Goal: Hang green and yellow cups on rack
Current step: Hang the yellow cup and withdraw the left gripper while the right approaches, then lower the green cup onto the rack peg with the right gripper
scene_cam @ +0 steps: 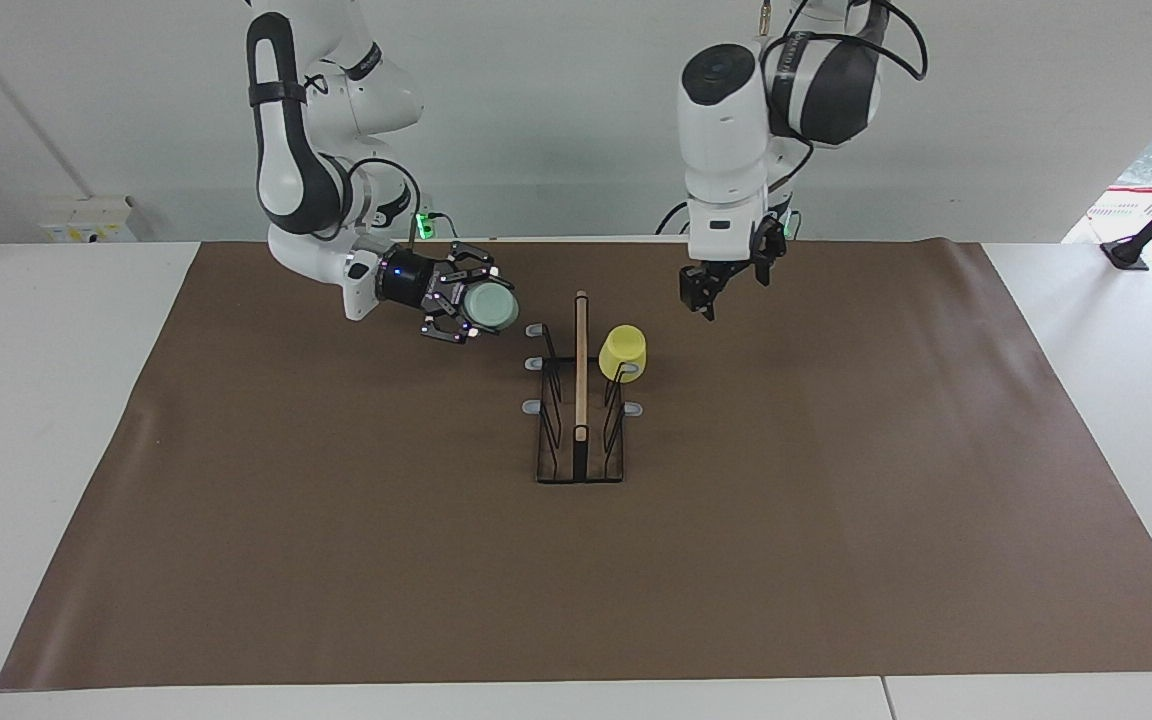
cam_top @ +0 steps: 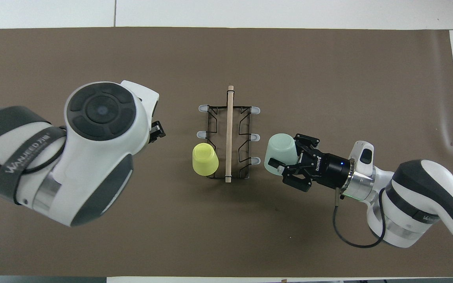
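Observation:
The black wire rack (scene_cam: pixel 580 440) (cam_top: pixel 246 129), with its wooden centre bar, stands mid-mat. The yellow cup (scene_cam: pixel 623 352) (cam_top: pixel 205 158) hangs mouth-down on the rack's prong nearest the robots, on the left arm's side. My left gripper (scene_cam: pixel 708 294) is open and empty, in the air over the mat beside the rack toward the left arm's end. In the overhead view the arm hides most of it, and only a black tip (cam_top: pixel 157 131) shows. My right gripper (scene_cam: pixel 476 308) (cam_top: pixel 287 153) is shut on the green cup (scene_cam: pixel 493 310) (cam_top: pixel 280 151), held sideways over the mat close beside the prongs on the right arm's side.
A brown mat (scene_cam: pixel 336 560) covers most of the white table (scene_cam: pixel 36 400). The rack's other grey-tipped prongs (cam_top: pixel 255 111) carry nothing. A black clamp stand (scene_cam: pixel 1131 250) sits on the table's corner at the left arm's end.

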### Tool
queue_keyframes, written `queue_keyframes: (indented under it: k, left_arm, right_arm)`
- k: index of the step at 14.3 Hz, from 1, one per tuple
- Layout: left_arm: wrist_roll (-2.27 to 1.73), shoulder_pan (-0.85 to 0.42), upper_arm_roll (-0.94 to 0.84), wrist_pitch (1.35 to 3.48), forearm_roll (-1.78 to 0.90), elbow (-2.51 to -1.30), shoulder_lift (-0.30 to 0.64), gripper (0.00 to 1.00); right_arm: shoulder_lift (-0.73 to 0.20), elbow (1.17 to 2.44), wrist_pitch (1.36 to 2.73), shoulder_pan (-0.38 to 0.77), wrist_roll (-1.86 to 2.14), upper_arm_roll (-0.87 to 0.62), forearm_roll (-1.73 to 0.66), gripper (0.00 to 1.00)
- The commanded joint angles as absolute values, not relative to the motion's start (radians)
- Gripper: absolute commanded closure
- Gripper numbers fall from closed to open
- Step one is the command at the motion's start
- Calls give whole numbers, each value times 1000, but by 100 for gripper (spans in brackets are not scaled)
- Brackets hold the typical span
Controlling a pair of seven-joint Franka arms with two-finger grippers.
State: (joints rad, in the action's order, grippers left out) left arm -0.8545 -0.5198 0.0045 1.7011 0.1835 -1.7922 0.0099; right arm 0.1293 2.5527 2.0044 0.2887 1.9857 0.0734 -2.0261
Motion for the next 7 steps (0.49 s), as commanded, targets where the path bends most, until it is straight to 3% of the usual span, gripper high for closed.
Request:
queue_keyframes:
  k: [1, 7]
  left_arm:
    - [-637, -407, -2, 1750, 94, -1832, -29, 0]
    - [-230, -151, 3, 1772, -3, -1812, -43, 0]
  right_arm:
    - [63, 2560, 2002, 379, 2118, 72, -2222, 100]
    - [58, 2557, 2039, 394, 2144, 69, -2238, 100]
